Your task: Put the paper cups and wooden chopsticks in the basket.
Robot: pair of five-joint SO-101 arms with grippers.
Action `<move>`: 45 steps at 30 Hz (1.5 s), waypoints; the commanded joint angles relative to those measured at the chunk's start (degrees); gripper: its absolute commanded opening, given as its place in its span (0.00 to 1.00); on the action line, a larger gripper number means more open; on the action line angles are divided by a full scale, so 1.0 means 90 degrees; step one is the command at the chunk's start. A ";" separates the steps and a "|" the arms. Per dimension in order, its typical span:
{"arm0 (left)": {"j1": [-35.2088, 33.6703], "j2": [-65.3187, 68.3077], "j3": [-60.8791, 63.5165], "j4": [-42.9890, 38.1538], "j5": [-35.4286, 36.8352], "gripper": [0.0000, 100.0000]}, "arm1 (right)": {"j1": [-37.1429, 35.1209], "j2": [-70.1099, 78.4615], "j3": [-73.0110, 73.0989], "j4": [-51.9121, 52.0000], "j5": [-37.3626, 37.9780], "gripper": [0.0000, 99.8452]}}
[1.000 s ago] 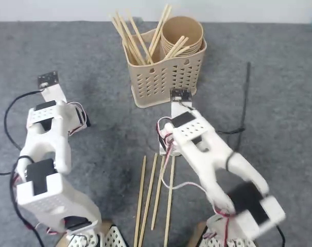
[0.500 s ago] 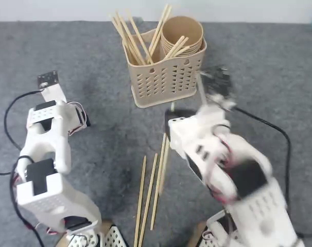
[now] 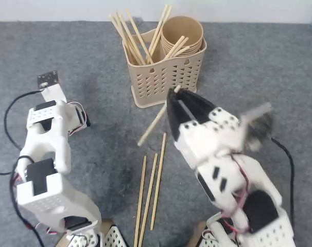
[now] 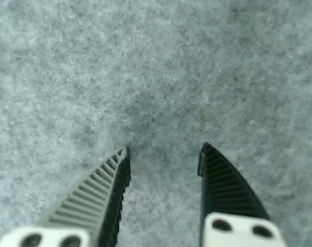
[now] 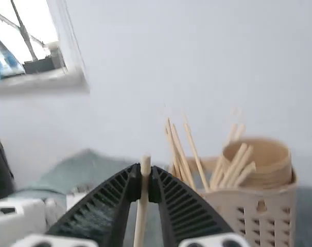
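- Right claw (image 3: 174,92) has risen off the surface (image 3: 109,139), clenched on one chopstick (image 3: 153,123); basket (image 3: 166,77) is just ahead of it.
- Three chopsticks (image 3: 150,190) are left below it.
- Left claw (image 4: 163,154) released, empty.

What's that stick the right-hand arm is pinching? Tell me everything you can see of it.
It is a wooden chopstick: thin, straight, pale, plain. The right end effector is shut on it near one end, just in front of the basket. From there it slants away over the grey carpet; I cannot tell whether its free end touches it.
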 commanded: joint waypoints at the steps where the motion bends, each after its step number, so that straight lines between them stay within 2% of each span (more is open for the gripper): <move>1: 0.0010 -0.0313 -0.0054 -0.0107 -0.0068 0.21 | 0.0054 -0.0874 0.0244 -0.0327 0.0068 0.01; 4: 0.0029 -0.0313 -0.0063 -0.0107 -0.0068 0.21 | 0.0200 -0.1001 0.0400 -0.0923 0.0147 0.01; 7: 0.0039 -0.0313 -0.0063 -0.0107 -0.0068 0.21 | 0.0444 -0.0630 0.0342 -0.1939 0.0635 0.01; 12: 0.0029 -0.0313 -0.0063 -0.0107 -0.0068 0.21 | 0.0464 0.0708 -0.0127 -0.3629 0.1680 0.01; 16: 0.0029 -0.0313 -0.0063 -0.0107 -0.0068 0.21 | 0.0474 0.2154 -0.1104 -0.4156 0.2022 0.01; 22: 0.0029 -0.0313 -0.0063 -0.0107 -0.0068 0.21 | 0.0962 0.4479 -0.2911 -0.4176 0.2100 0.01; 30: 0.0029 -0.0313 -0.0063 -0.0107 -0.0068 0.21 | 0.1607 0.6422 -0.3585 -0.4166 0.1006 0.02; 38: 0.0029 -0.0313 -0.0073 -0.0107 -0.0068 0.21 | 0.1587 0.7204 -0.3585 -0.4156 0.0547 0.19; 41: 0.0029 -0.0313 -0.0073 -0.0107 -0.0068 0.21 | 0.1587 0.7087 -0.3604 -0.3941 0.0342 0.19; 45: 0.0029 -0.0313 -0.0073 -0.0107 -0.0068 0.21 | 0.1578 0.6354 -0.3634 -0.2994 0.0332 0.19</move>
